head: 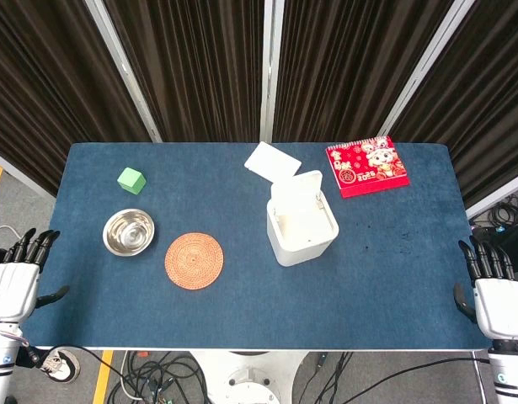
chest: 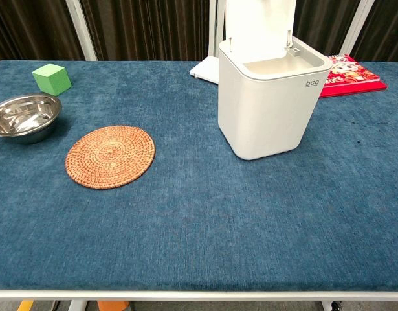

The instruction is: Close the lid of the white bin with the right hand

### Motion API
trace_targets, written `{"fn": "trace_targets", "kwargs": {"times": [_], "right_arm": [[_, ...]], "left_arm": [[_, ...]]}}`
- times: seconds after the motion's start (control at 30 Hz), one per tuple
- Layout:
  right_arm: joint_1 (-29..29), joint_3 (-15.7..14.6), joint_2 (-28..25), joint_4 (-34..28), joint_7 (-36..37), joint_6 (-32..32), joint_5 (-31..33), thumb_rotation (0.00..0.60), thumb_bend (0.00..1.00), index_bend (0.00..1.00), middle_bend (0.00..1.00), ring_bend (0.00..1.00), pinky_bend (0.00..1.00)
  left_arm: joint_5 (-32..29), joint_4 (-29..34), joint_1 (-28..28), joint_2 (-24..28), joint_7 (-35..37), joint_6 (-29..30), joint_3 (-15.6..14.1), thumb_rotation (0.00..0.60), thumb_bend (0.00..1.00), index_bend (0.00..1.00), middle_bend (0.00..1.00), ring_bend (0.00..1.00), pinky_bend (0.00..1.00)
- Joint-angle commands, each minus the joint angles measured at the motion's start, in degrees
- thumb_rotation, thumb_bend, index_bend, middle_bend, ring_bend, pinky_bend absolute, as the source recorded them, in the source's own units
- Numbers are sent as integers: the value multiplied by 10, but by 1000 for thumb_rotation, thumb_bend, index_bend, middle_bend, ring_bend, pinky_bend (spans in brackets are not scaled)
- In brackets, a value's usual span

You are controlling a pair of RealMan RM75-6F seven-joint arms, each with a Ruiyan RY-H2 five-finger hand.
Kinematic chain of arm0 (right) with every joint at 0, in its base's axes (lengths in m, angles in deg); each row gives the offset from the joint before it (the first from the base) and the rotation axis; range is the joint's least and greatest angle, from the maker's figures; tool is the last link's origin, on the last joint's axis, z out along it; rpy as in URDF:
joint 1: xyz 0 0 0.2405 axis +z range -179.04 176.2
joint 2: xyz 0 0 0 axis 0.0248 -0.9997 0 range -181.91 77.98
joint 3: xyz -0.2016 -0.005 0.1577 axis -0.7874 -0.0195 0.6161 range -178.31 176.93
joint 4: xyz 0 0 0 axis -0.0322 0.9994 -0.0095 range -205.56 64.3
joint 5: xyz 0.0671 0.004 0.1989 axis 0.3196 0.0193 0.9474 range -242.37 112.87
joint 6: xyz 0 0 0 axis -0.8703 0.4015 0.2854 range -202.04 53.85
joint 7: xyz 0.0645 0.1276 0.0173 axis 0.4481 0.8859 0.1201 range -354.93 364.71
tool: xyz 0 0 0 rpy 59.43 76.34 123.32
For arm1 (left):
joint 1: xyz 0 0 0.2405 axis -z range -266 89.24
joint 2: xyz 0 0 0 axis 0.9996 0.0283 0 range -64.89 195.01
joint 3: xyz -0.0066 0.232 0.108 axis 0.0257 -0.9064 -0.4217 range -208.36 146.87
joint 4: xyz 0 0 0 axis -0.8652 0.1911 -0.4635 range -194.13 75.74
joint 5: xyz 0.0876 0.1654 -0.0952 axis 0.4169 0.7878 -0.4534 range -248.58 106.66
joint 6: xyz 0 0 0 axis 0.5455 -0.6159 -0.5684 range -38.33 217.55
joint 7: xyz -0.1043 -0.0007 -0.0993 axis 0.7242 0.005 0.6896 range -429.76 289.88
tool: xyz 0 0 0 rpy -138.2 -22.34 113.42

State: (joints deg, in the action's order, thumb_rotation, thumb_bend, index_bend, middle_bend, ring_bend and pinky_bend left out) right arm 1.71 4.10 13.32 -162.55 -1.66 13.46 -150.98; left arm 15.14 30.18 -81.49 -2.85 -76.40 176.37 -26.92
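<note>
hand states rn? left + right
Left hand: open, holding nothing, at the table's near-left edge.
Right hand: open, holding nothing, at the near-right edge, well away from the white bin, whose lid stands up.

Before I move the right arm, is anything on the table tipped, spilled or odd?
Nothing spilled or tipped. The white bin stands upright, turned slightly askew to the table edge, with its lid raised open. The bowl, mat, green cube and red calendar lie apart from it.
</note>
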Motion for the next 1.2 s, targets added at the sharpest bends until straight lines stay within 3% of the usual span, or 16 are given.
{"fn": "trace_targets", "kwargs": {"times": [0.03,0.67,0.77,0.97,1.03,1.2], "right_arm": [[0,0,0,0,0,0,0,600,401,0,0,0,0],[2,-3,-2,13,15,-4,-4,600,419,0,0,0,0],[3,-3,-7,9,20,-6,-4,600,539,0,0,0,0],[19,-4,-21,-10,19,-22,-21,600,952,0,0,0,0],[27,-1,-29,-21,8,-30,-23,600,998,0,0,0,0],[66,17,-61,-70,-13,-72,-25,600,1000,0,0,0,0]], "left_arm": [[0,-1,1,-1,-1,-1,0,600,0,117,124,52,190],[8,26,0,4,-24,3,-3,600,0,117,124,52,190],[0,26,0,4,-22,-4,-4,600,0,117,124,52,190],[1,26,2,5,-25,-9,-5,600,0,117,124,52,190],[1,25,2,4,-23,-8,-5,600,0,117,124,52,190],[-1,17,1,1,-18,-11,-8,600,0,117,124,52,190]]}}
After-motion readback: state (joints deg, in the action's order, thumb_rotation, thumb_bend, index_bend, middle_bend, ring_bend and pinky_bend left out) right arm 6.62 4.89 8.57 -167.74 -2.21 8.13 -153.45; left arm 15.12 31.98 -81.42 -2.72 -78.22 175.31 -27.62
